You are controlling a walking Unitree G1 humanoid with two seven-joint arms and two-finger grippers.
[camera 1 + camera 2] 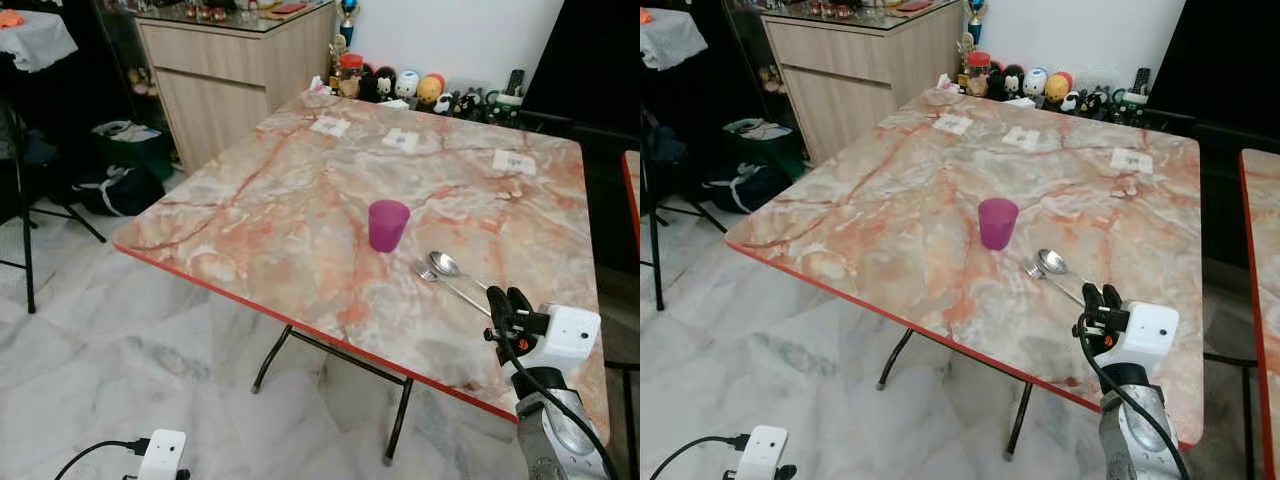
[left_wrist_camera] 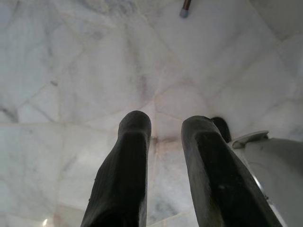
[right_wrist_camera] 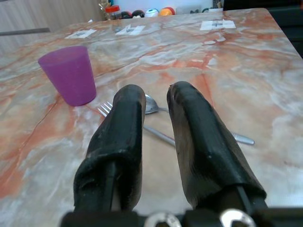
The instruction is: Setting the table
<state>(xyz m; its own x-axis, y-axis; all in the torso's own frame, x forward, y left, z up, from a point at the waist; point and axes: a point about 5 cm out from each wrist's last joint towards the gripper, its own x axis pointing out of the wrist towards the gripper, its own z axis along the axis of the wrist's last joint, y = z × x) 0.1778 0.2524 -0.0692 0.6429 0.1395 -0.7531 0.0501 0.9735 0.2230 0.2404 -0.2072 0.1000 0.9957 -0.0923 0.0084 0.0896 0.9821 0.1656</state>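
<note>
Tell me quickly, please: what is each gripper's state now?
Left gripper: open, empty, hanging over the floor.
Right gripper: open, holding nothing, above the spoon and fork.

— Where can my right gripper (image 1: 503,300) pass?

— It hangs over the near right part of the marble table (image 1: 270,210). My fingers stand slightly apart and hold nothing. Just ahead lie the spoon (image 1: 447,266) and the fork (image 1: 440,281), side by side, and the purple cup (image 1: 388,225) stands just beyond them.

— And farther?

— The left of the top is bare. Three paper cards (image 1: 401,140) lie near the far edge, with figurines (image 1: 410,88) behind them.
</note>
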